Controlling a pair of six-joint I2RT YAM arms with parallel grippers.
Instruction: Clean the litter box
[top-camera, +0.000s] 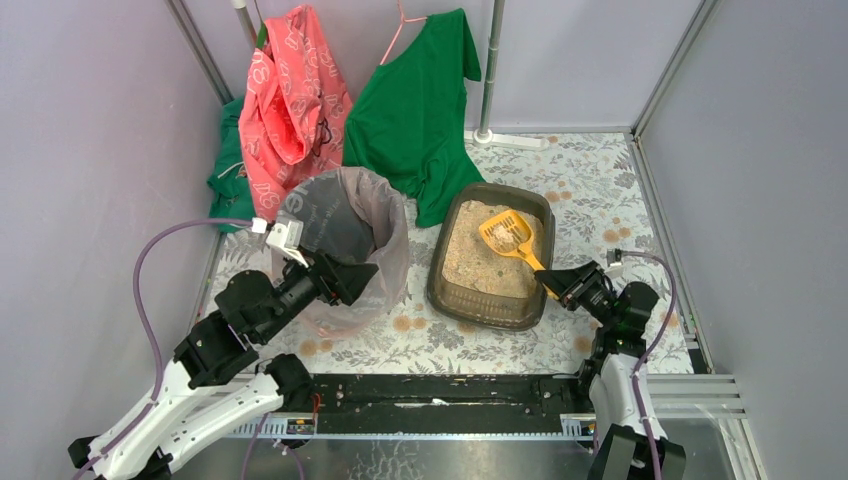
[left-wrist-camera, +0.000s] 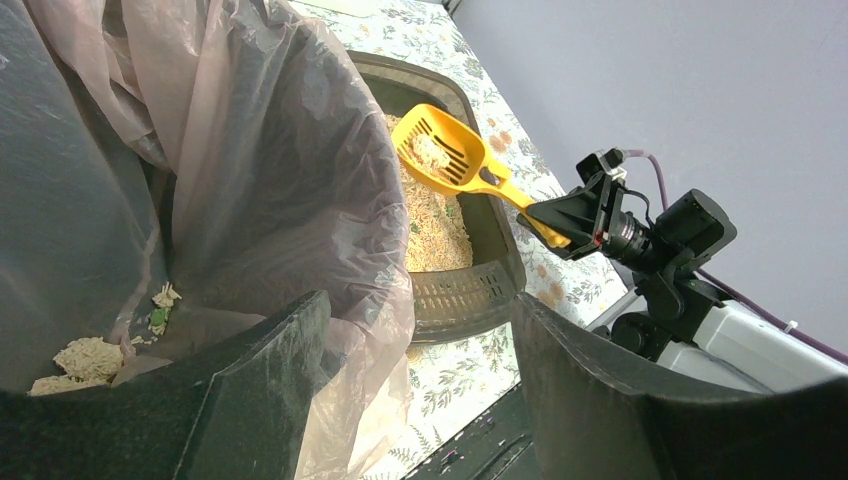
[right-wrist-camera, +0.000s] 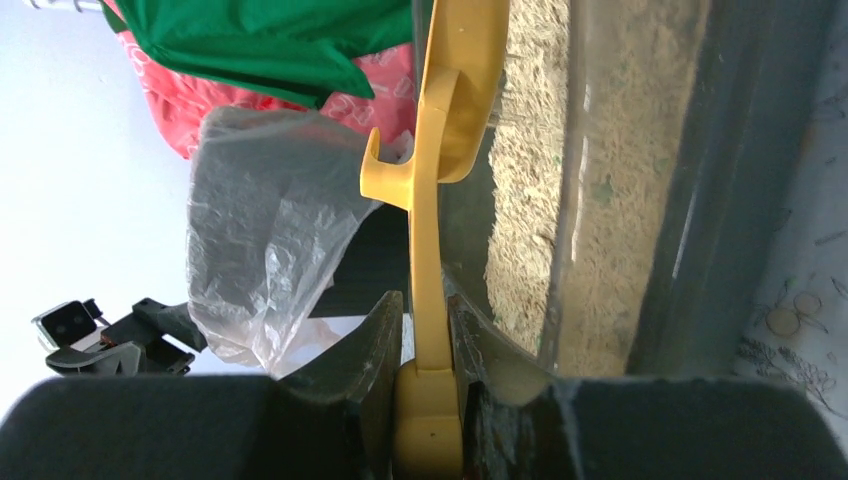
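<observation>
Currently right pincer (top-camera: 553, 282) clamps loaded scoop (top-camera: 507, 232) over litter box (top-camera: 480, 310) — tilt toward centre-left bin (top-camera: 335, 220) spills clump (left-wrist-camera: 432, 152); left pincer (top-camera: 367, 277) wide.

my left end effector (top-camera: 368, 277) and right end effector (top-camera: 558, 283) are both matt black, and the scoop (top-camera: 507, 235) in the right one is bright yellow with pale beige clumps on it. the litter box (top-camera: 487, 308) is dark brown-grey and see-through at its walls, its litter (top-camera: 468, 262) sandy beige, and the bin liner (top-camera: 392, 250) is clear with a faint pink tint over a dark grey inside. the tabletop (top-camera: 590, 190) is white with a grey leaf-and-flower print and small rust-orange blossoms, the shirt (top-camera: 415, 110) plain green, the garment (top-camera: 290, 100) coral pink with white markings, the walls (top-camera: 100, 120) lavender-grey.
</observation>
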